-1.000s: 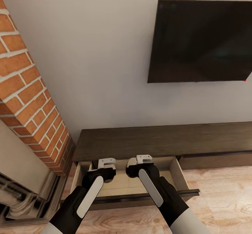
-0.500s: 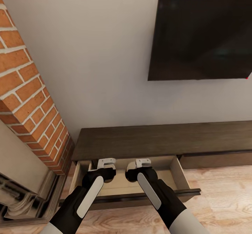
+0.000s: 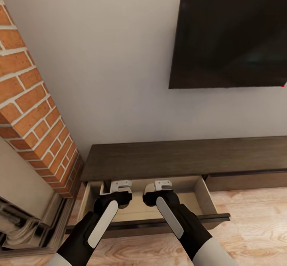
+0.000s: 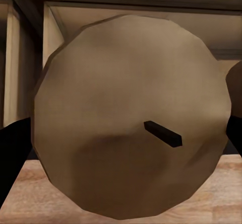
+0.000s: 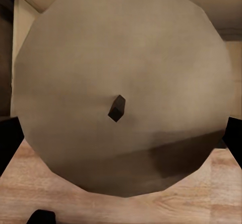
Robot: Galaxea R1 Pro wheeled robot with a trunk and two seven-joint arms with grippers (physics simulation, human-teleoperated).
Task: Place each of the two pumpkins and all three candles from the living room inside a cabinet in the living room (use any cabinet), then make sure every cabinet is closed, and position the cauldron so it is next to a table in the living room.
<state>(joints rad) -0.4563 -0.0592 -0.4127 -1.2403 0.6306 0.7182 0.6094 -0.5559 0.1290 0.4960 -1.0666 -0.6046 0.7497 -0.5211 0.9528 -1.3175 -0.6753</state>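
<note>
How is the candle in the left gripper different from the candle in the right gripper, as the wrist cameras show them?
The left candle shows its dark wick lying sideways and off-centre, while the right candle shows a short wick stub near the middle of its face. The left candle's face looks a little tilted and uneven; the right candle's face looks rounder and faces the camera squarely. Both are pale tan, faceted, each held between dark fingers over the open drawer of the cabinet.

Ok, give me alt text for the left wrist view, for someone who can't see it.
A pale beige-tan candle with a short dark wick, seen end-on, sits between the dark fingers of the left end effector. Behind it is the open drawer of the dark-brown cabinet, with a light beige interior, and wood flooring lies below.
</note>
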